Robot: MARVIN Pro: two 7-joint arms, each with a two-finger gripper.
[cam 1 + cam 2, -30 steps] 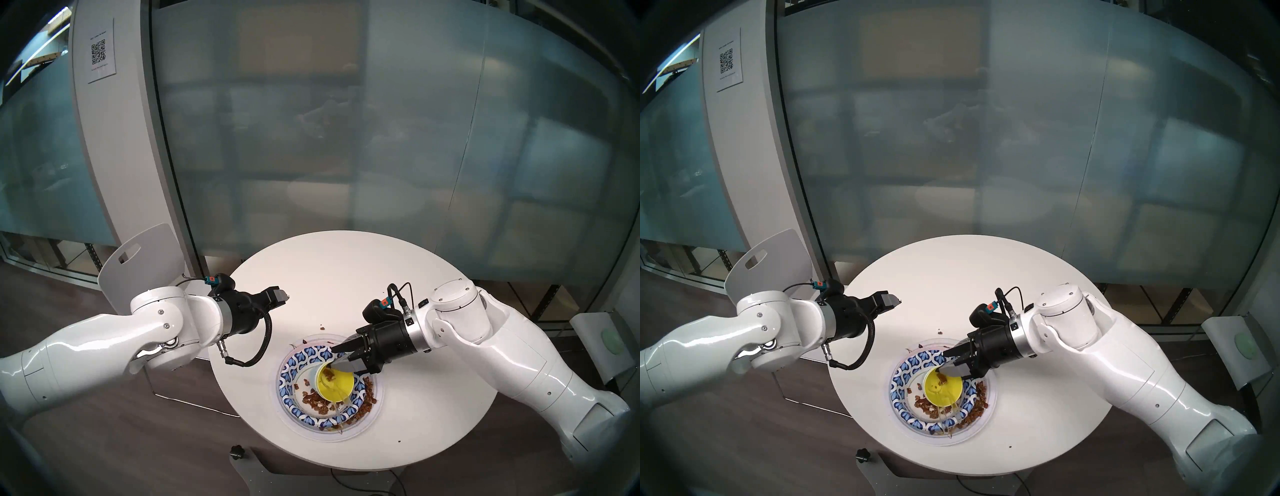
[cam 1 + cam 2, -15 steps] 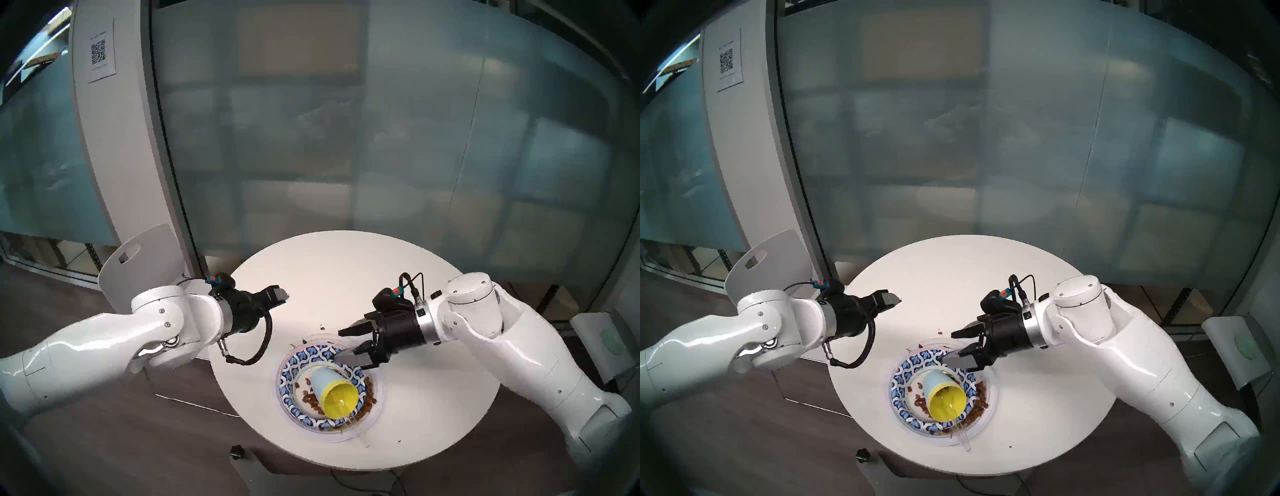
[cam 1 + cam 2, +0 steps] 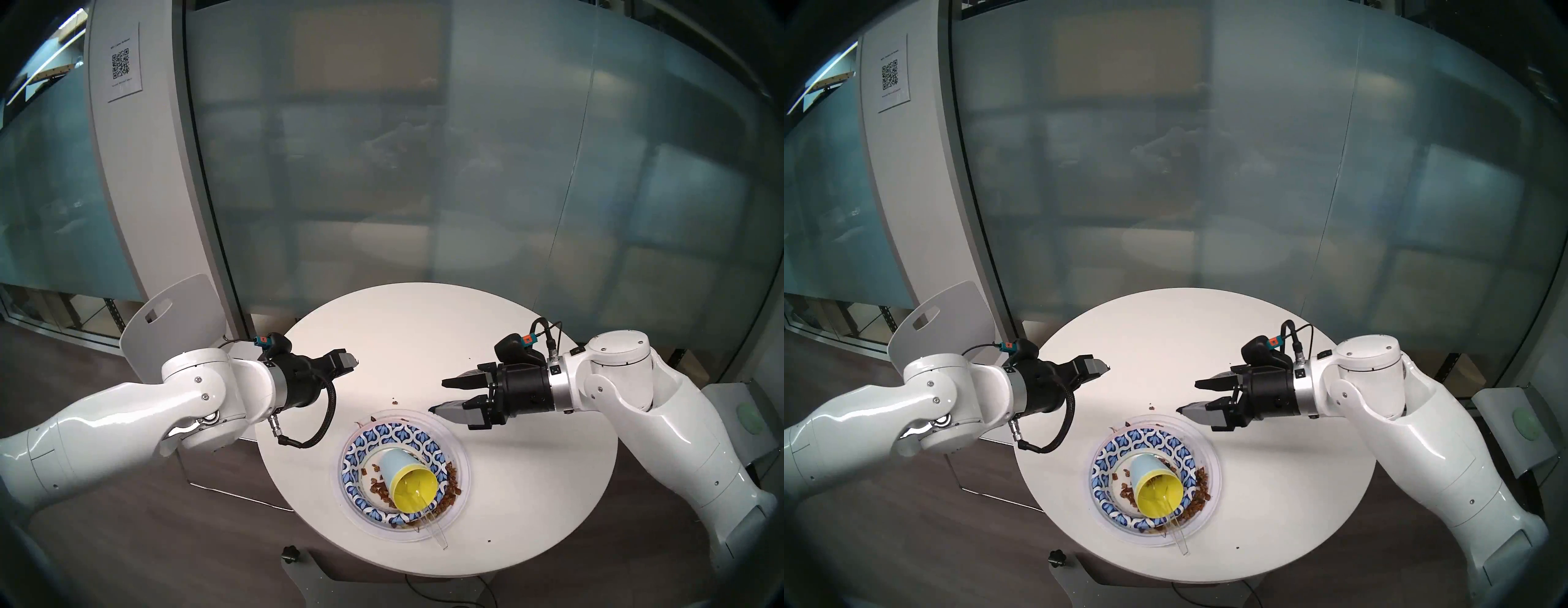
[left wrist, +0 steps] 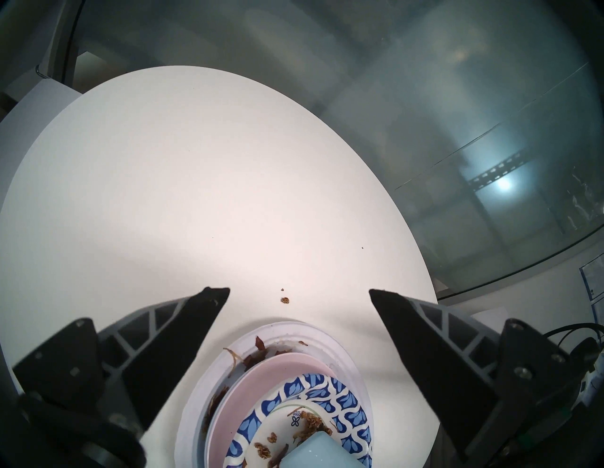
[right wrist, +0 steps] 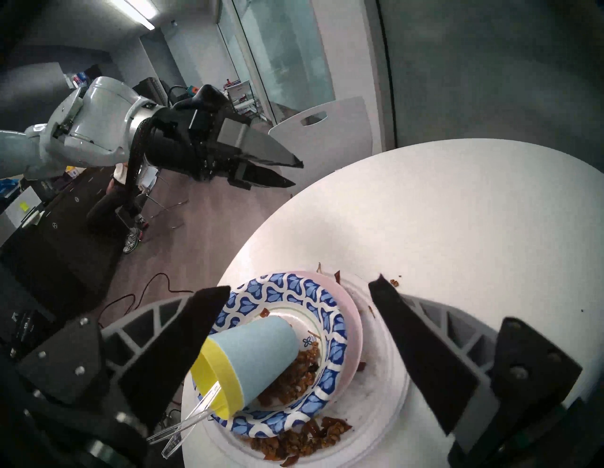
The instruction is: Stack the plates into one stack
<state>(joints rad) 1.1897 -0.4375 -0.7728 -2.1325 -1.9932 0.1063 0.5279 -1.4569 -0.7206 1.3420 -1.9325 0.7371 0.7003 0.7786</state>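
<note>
The stack [image 3: 403, 475] sits on the bench [image 3: 424, 331], near its front edge, patterned plate [image 3: 356, 454] uppermost. A cup [image 3: 407, 484] lies tipped on it amid crumbs [image 3: 379, 488]. Left gripper [image 4: 299, 294] and right gripper [image 3: 439, 397] both hang spread and empty above the bench, clear of the stack.

My head views are evenly lit from overhead, and every view bends toward a dark fisheye rim. The white counter [image 3: 424, 322] glows brightest just ahead of my left end effector [image 4: 299, 294], fading to soft grey shade nearer its fingers. The frosted glass wall [image 3: 466, 170] beyond shows only hazy, smeared reflections. From my right end effector [image 5: 299, 287], a ceiling strip light [image 5: 137, 13] glares at the upper left; its near fingers [image 5: 425, 346] look soft and slightly blurred.
</note>
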